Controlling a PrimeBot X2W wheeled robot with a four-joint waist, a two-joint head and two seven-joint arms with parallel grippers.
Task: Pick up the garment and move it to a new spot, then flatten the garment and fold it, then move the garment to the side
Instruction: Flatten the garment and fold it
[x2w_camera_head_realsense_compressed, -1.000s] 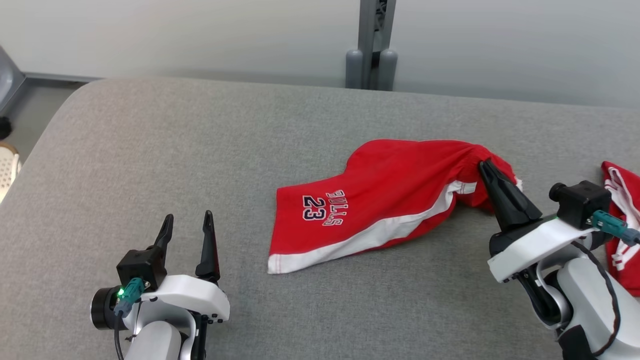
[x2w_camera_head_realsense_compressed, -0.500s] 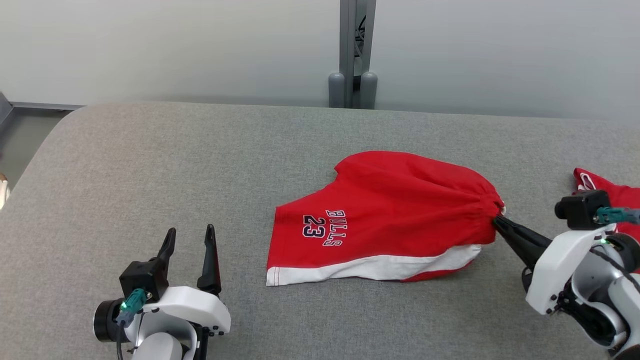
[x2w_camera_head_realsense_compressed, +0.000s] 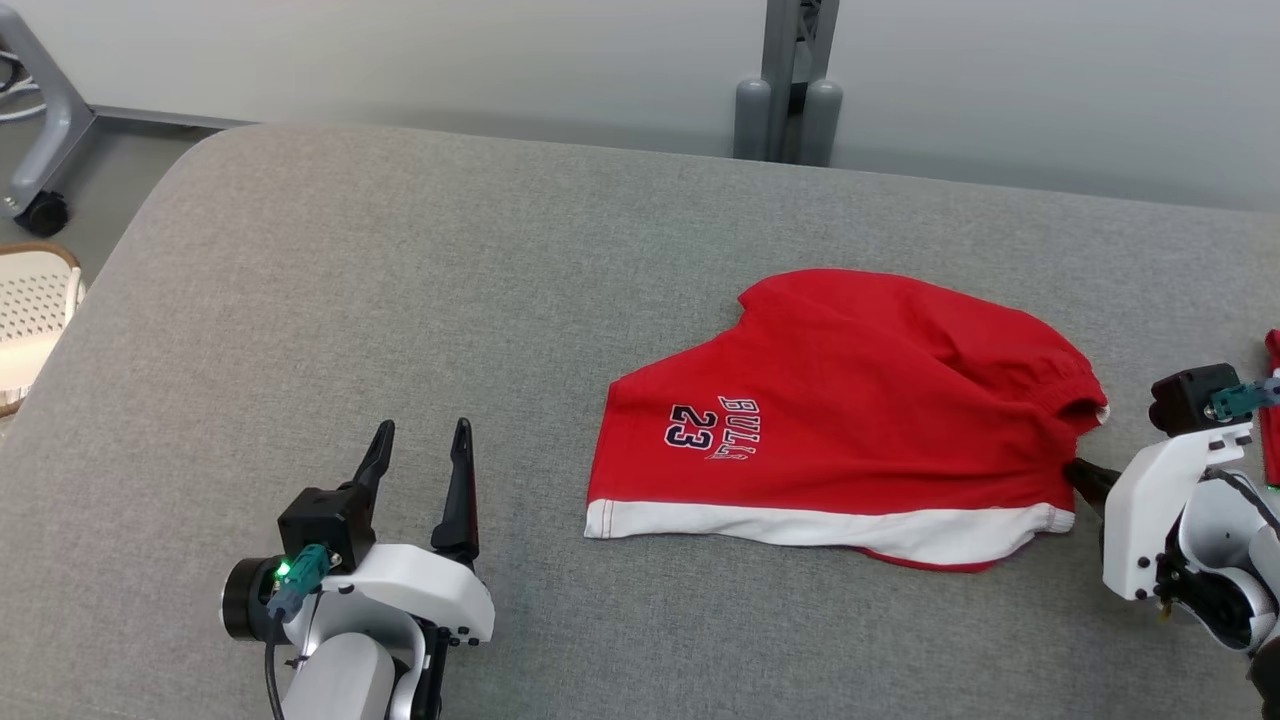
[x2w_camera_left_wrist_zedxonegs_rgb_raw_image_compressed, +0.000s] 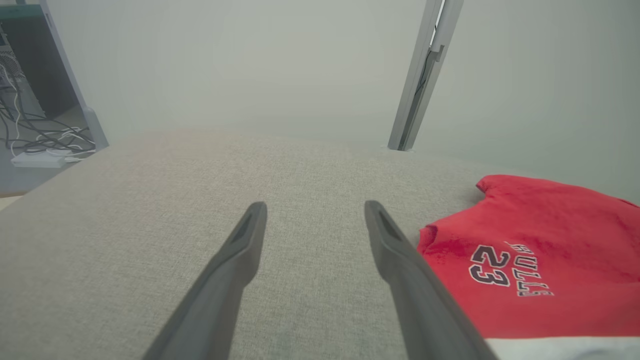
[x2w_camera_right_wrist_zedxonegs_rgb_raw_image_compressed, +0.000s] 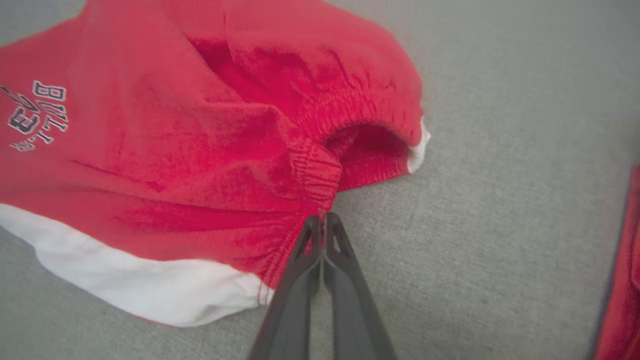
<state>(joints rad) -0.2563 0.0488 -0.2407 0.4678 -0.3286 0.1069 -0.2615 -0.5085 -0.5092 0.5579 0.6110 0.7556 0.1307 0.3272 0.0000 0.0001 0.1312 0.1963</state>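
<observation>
The garment (x2w_camera_head_realsense_compressed: 850, 400) is a pair of red shorts with a white hem band and "BULLS 23" print, lying spread on the grey padded table (x2w_camera_head_realsense_compressed: 400, 250). My right gripper (x2w_camera_head_realsense_compressed: 1072, 468) is at the shorts' right end, low to the table. In the right wrist view the right gripper (x2w_camera_right_wrist_zedxonegs_rgb_raw_image_compressed: 322, 216) is shut on a pinch of the gathered waistband of the garment (x2w_camera_right_wrist_zedxonegs_rgb_raw_image_compressed: 175, 150). My left gripper (x2w_camera_head_realsense_compressed: 421, 430) stands open over bare table to the left of the shorts. The left wrist view shows the left gripper (x2w_camera_left_wrist_zedxonegs_rgb_raw_image_compressed: 315, 205) holding nothing, with the garment (x2w_camera_left_wrist_zedxonegs_rgb_raw_image_compressed: 540, 240) off to its right.
Another red cloth (x2w_camera_head_realsense_compressed: 1272, 420) lies at the table's right edge, also seen as a red cloth (x2w_camera_right_wrist_zedxonegs_rgb_raw_image_compressed: 620, 280) beside my right gripper. A grey post (x2w_camera_head_realsense_compressed: 790, 90) stands behind the table. A white basket (x2w_camera_head_realsense_compressed: 30, 310) and a wheeled stand (x2w_camera_head_realsense_compressed: 40, 120) are off the left side.
The head camera has shifted. My right gripper has pulled the waistband down towards the near edge, and the shorts now lie flatter and wider. The left gripper stays open.
</observation>
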